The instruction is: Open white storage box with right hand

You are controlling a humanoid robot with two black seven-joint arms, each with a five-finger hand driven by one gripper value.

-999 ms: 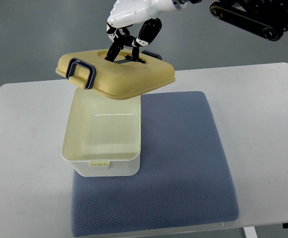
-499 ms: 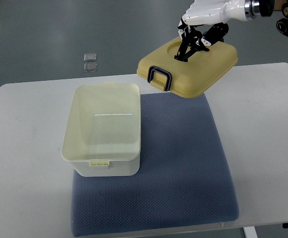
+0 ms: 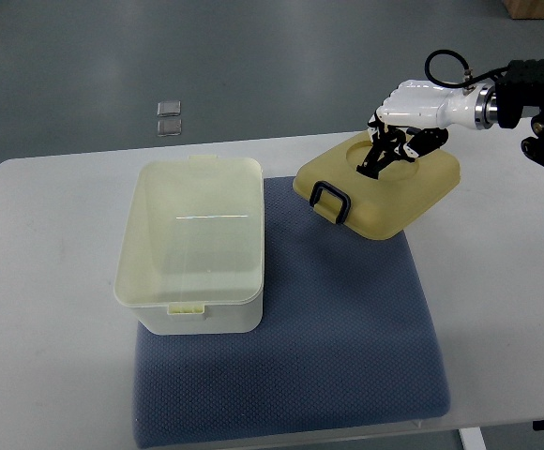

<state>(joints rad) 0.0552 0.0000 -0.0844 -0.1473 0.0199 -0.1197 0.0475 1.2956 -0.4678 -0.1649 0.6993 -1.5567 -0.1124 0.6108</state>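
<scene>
The dark fingers [image 3: 381, 155] of the right hand [image 3: 405, 120] are curled down into the recess on top of the lid [image 3: 380, 186], gripping it there. The arm [image 3: 521, 94] comes in from the right edge at the upper right of the frame. No left hand shows anywhere.

There is one white storage box [image 3: 193, 246], one lid, one blue-grey mat [image 3: 338, 319] and one white table [image 3: 47, 375]. Two small clear squares [image 3: 168, 117] lie on the grey floor beyond the table, at the upper left.

The box sits open at the left centre of the frame, resting on the left edge of the mat and partly on the bare tabletop. Its long axis runs from the top of the frame to the bottom, the opening faces straight up, and a small latch tab [image 3: 186, 307] shows on its lower rim.

The lid is well apart from the box, at the upper right of the mat, lying or nearly lying on the mat's far corner; I cannot tell whether it touches. It is turned diagonally, and its one visible dark handle [image 3: 330, 200] points toward the lower left.
</scene>
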